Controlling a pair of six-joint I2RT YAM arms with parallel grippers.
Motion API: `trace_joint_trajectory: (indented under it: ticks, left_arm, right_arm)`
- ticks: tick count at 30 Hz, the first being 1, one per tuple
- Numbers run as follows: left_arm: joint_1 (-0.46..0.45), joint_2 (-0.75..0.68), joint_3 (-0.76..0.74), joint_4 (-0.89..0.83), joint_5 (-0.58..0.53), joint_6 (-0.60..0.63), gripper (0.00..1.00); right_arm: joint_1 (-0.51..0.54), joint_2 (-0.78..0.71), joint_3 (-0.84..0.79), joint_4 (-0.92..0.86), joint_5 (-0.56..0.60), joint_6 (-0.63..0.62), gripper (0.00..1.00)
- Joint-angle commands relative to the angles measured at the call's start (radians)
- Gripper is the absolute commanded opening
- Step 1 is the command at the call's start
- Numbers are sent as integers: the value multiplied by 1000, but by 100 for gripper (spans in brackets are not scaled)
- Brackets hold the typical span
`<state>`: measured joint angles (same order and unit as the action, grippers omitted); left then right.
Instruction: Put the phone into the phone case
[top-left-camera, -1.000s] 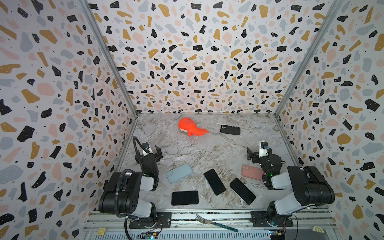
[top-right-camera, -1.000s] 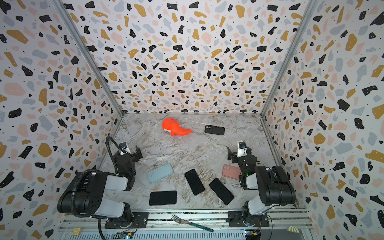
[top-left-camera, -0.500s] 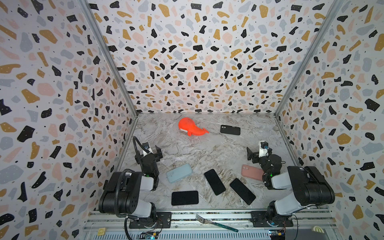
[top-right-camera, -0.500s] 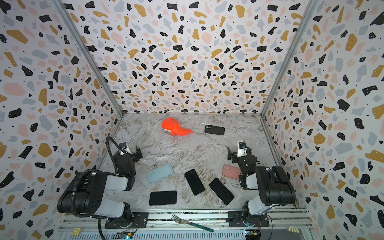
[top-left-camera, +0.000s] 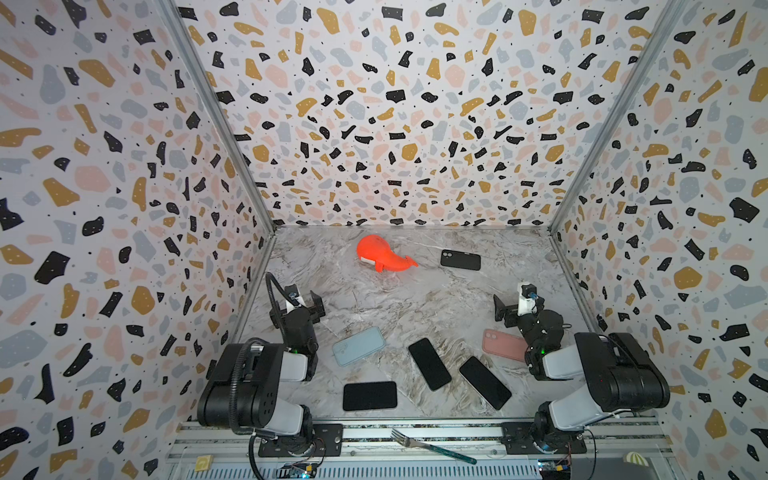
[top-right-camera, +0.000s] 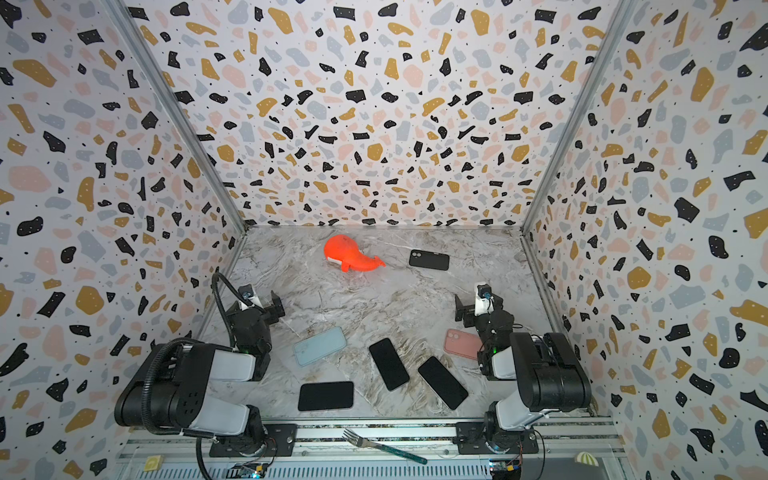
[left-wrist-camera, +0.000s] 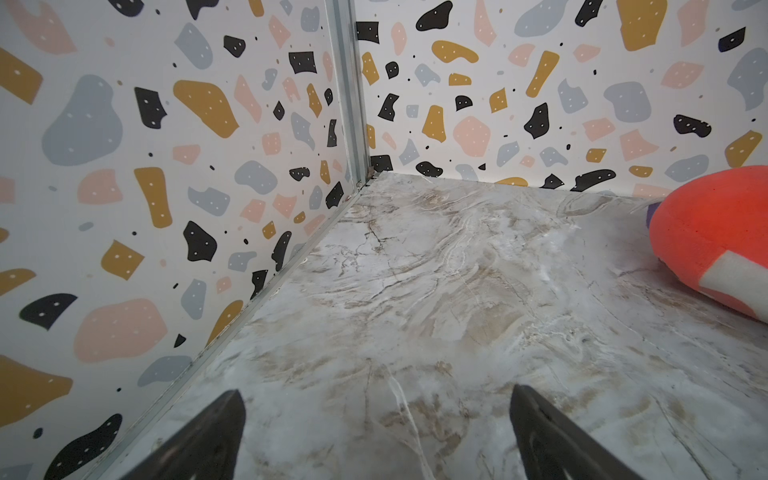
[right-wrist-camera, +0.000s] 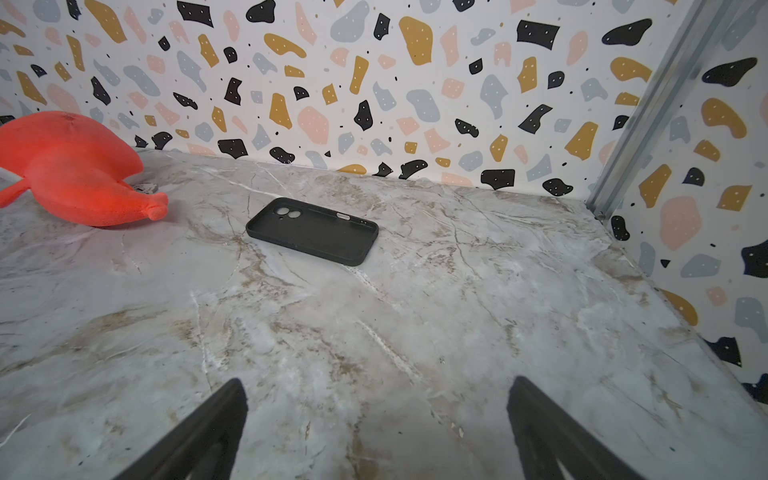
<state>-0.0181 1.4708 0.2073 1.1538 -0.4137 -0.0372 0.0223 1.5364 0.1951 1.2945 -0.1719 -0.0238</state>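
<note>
The left gripper (left-wrist-camera: 376, 395) and right gripper (right-wrist-camera: 376, 386) stand spread wide, holding nothing. In a top view, a black phone (top-left-camera: 429, 363) lies lower centre; the black phone case (top-left-camera: 460, 259) rests just right of centre.

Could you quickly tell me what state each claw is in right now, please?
The left claw is open and empty.
The right claw is open and empty.

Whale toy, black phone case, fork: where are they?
whale toy (top-left-camera: 374, 251): in a top view, on its round body.
black phone case (right-wrist-camera: 311, 232): right wrist view, on its inside floor.
fork (top-left-camera: 432, 446): in a top view, mid-handle.
</note>
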Motion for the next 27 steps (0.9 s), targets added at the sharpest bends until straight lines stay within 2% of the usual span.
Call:
trace_joint_trajectory:
  ticks: [1, 23, 25, 27]
  left_arm:
    - [-5, -16, 4, 53, -21, 0, 100]
    - [-16, -16, 1, 61, -46, 5, 100]
    - [-16, -26, 4, 48, -16, 16, 100]
    - [-17, -48, 29, -13, 60, 53, 100]
  right_arm:
    - [0, -20, 3, 10, 6, 3, 99]
    - [4, -22, 1, 10, 15, 0, 99]
    - [8, -24, 0, 14, 18, -2, 99]
    - [9, -28, -3, 18, 21, -2, 99]
